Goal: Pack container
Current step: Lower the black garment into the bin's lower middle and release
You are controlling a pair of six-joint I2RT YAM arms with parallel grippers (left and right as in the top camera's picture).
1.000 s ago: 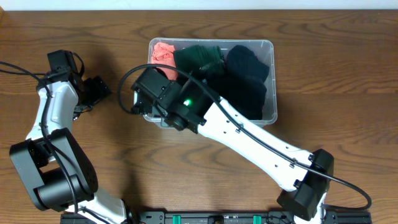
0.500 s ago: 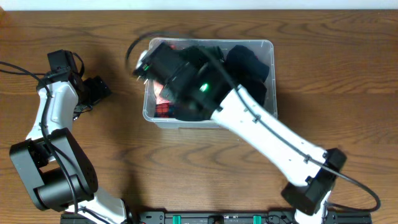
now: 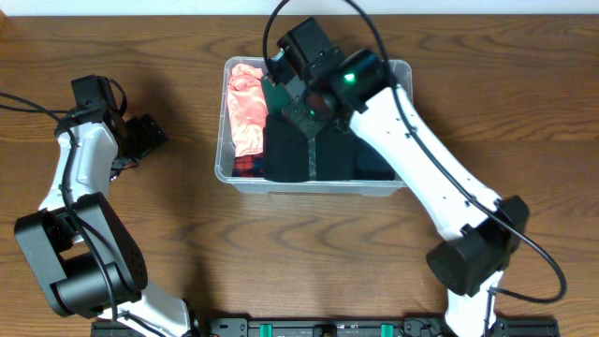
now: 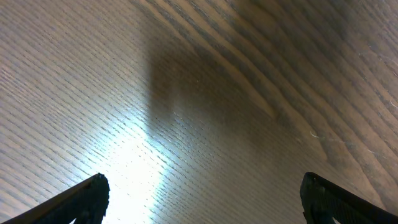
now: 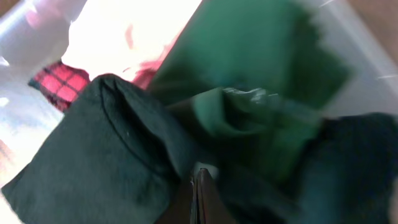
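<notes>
The clear plastic container (image 3: 318, 188) stands at the table's middle back, holding folded clothes: a pink piece (image 3: 247, 108) at the left, dark green ones (image 3: 285, 150) beside it. My right gripper (image 3: 307, 108) is above the container's back half. In the right wrist view its gripper (image 5: 198, 173) is shut, fingertips pressed together above a dark green cloth (image 5: 99, 155), with a lighter green cloth (image 5: 249, 81) just beyond. Nothing shows between the jaws. My left gripper (image 3: 150, 136) is open over bare wood left of the container; its gripper (image 4: 202, 199) holds nothing.
A red plaid cloth (image 5: 59, 81) lies low at the container's left wall (image 5: 25, 25). The right arm (image 3: 430, 178) crosses the container's right front corner. The wooden table (image 4: 199, 93) surrounds the container on all sides.
The right arm has swung from the container's front left corner to over its back, and its jaws have shut. The dark clothes now lie flatter. The left arm has not moved.
</notes>
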